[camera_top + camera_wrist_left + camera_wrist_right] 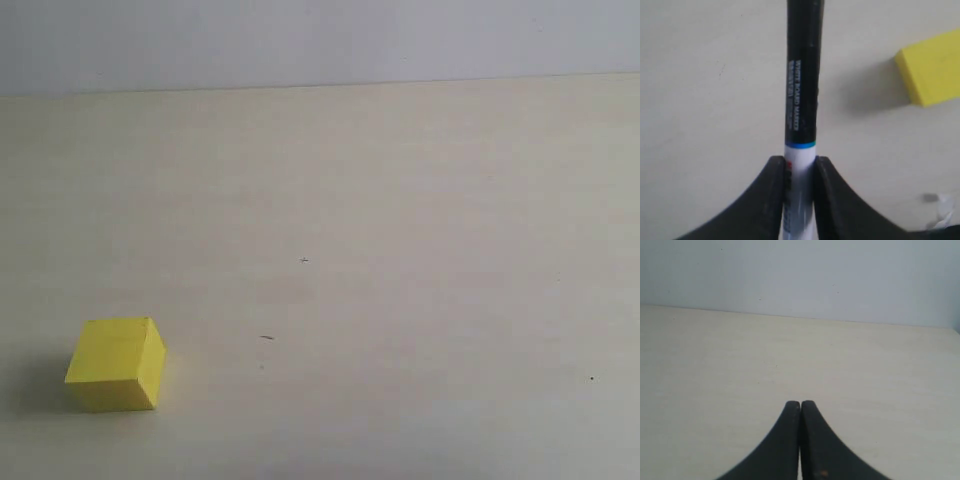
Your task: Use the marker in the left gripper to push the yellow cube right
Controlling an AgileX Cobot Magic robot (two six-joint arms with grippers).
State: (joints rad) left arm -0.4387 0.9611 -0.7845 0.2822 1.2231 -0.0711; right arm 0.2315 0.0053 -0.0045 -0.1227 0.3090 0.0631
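- Right now my left gripper [800,162] is clamped on the marker [801,75], both finger plates pressing the white barrel just behind the thin blue ring where the long black cap begins.
- Beyond my jaws the cap juts straight out, with small white lettering along it. Its far end runs out of the left wrist view, so I cannot see the tip.
- To one side of the cap, apart from it and not touching, sits the yellow cube [932,67] on the pale table [400,250], throwing a soft shadow toward the marker.
- In the exterior view the cube rests low on the left side with open tabletop stretching to its right, and neither of my arms shows there.
- As I judge it, the step in hand is the approach: the pen has to reach the cube's left face before any push can start.
- To do that well I would bring the cap low and meet the face near its middle, since an off-centre touch would likely spin the block rather than slide it.
- I would also push slowly with a firm squeeze, because a slim round barrel could pivot between flat plates under side load.
- The cube looks matte, bright yellow and sharp-edged, far bulkier than the pen.
- My right gripper [800,404] has its jaws pressed together on nothing, above bare table.
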